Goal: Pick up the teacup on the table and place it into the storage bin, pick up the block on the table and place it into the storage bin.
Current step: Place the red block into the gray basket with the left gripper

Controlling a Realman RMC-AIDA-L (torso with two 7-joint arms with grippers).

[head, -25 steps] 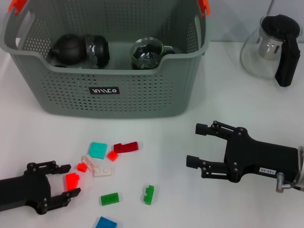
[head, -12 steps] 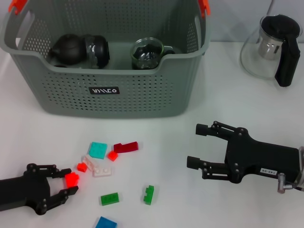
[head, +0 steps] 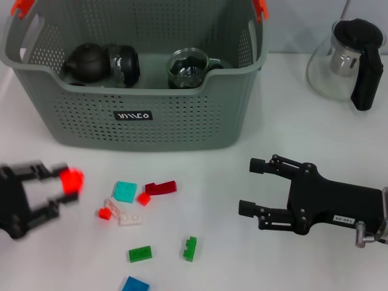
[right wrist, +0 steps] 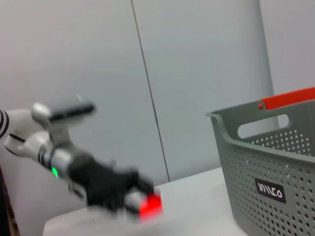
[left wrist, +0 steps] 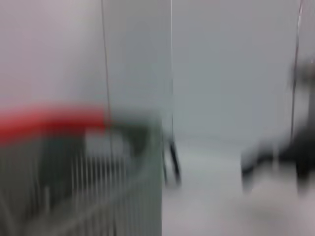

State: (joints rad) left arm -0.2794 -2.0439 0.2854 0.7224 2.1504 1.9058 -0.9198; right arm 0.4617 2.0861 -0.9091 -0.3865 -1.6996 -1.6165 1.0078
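Observation:
My left gripper (head: 65, 187) is raised above the table at the left, shut on a bright red block (head: 71, 179); the right wrist view shows the same block (right wrist: 150, 205) at its fingertips. The grey perforated storage bin (head: 139, 115) stands at the back, and its wall (right wrist: 275, 191) also appears in the right wrist view. Inside it lie a glass teacup (head: 188, 68), a second glass cup (head: 125, 63) and a dark pot (head: 89, 63). My right gripper (head: 251, 186) is held open above the table at the right, holding nothing.
Several loose blocks lie in front of the bin: teal (head: 125, 191), dark red (head: 160, 187), clear (head: 128, 217), two green (head: 140, 253) (head: 190, 248), blue (head: 134, 285). A glass teapot (head: 345, 60) with a black handle stands at the back right.
My left gripper closed on the red block, then lifted it off the table and moved it up towards the bin. The right arm has not moved.

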